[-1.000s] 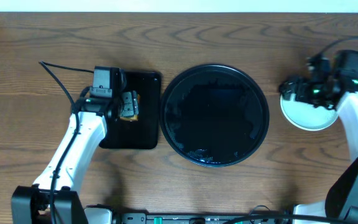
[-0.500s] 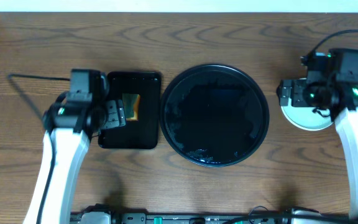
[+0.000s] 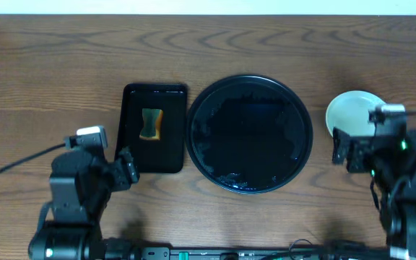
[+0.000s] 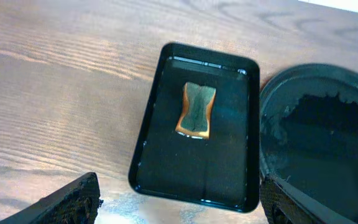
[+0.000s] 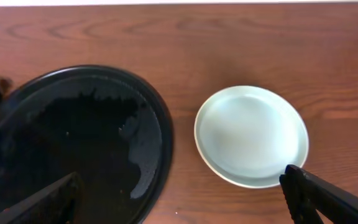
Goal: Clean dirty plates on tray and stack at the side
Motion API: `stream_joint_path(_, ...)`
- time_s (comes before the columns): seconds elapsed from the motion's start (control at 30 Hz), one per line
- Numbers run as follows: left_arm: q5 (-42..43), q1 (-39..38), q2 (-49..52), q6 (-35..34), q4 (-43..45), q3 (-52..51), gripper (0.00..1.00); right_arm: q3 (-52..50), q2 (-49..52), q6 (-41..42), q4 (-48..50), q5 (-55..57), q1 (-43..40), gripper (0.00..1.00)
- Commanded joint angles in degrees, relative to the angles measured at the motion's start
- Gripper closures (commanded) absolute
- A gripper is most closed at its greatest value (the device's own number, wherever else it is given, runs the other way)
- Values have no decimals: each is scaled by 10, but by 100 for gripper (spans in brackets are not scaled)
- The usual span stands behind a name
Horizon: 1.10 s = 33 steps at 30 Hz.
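— What are the plates (image 5: 252, 135) like, and where are they?

— Small, round and smooth, a pale mint colour with a soft sheen. They sit on the tabletop (image 3: 49, 65) just to the right of the round tray (image 3: 250, 133), with a narrow strip of wood between them. The right wrist view shows a second rim under the top plate's near edge. I cannot tell how many are stacked.

— And the round tray itself?

— It is glossy black with a raised rim, and its floor carries patchy reflections. The tabletop is dark brown wood with a wavy grain.

— What else is near it?

— A smaller black rectangular tray (image 4: 160, 127) lies just to the left of the round tray, almost touching it. It is equally shiny and has rounded corners. A waisted sponge (image 4: 196, 111), dark green on top with an orange-brown edge, lies in its far half.

— Where are the hands?

— The left hand (image 4: 179, 186) hangs on the near-left side of the round tray, over the rectangular tray's near end, with its fingers spread wide and gripping nothing. The right hand (image 5: 182, 180) hangs on the near-right side of the round tray, also spread wide and holding nothing.

— Does anything block the view?

— From overhead, the right arm's wrist covers the plates' near edge. A black cable trails left from the left arm.
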Motion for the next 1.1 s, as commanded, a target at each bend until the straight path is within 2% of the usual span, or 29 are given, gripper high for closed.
stream_joint_path(0.0,3,-1,-16,-1,1,-4,16,-9,-27,0,-20,6,2,1)
stream_joint_path(0.57,3,-1,-15,-1,1,-4,16,-9,-37,0,-191,6,2,1)
stream_joint_path(0.9,3,-1,-15,-1,1,-4,16,-10,-54,-1,-208,19,2,1)
stream_joint_path(1.07,3,-1,-15,-1,1,-4,16,-12,-89,-1,-162,-8,11,1)
